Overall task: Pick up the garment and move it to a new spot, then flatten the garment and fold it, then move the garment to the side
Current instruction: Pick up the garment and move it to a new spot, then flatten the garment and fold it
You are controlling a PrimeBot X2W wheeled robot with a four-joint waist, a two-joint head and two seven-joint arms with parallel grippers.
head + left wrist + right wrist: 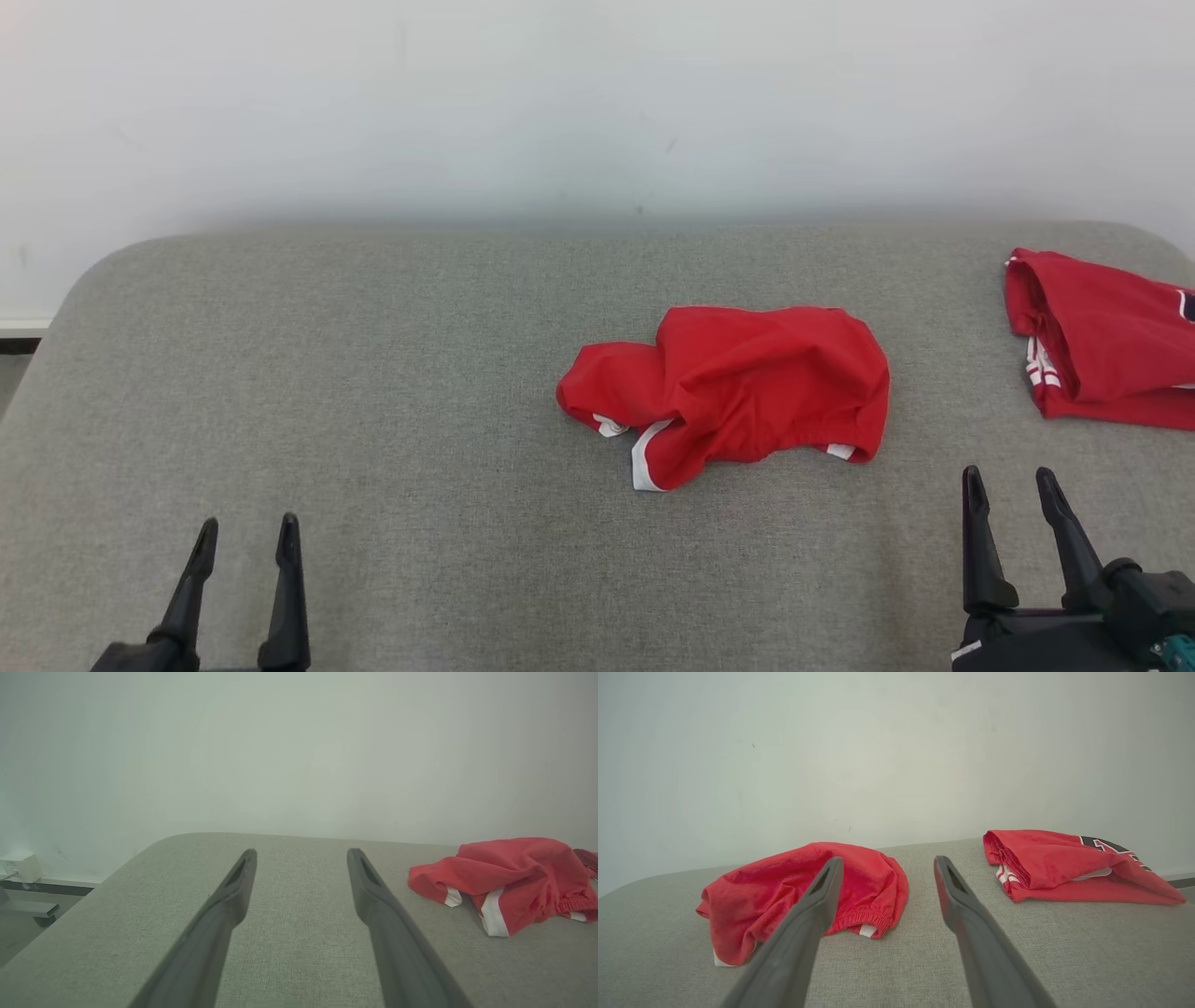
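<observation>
Looks like nothing done yet: red shorts [738, 392] crumpled just right of table [373, 373] centre. L claw [248, 521] + R claw [1008, 472] open, empty, by near edge. Folded red shirt [1102, 345] at far right corner. Pick, flatten, fold, shift all pending

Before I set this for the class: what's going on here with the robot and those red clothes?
Nothing is held. The left gripper and right gripper hover open above the grey surface. A crumpled red garment lies mid-table, untouched; a second red garment lies apart at the right.
</observation>
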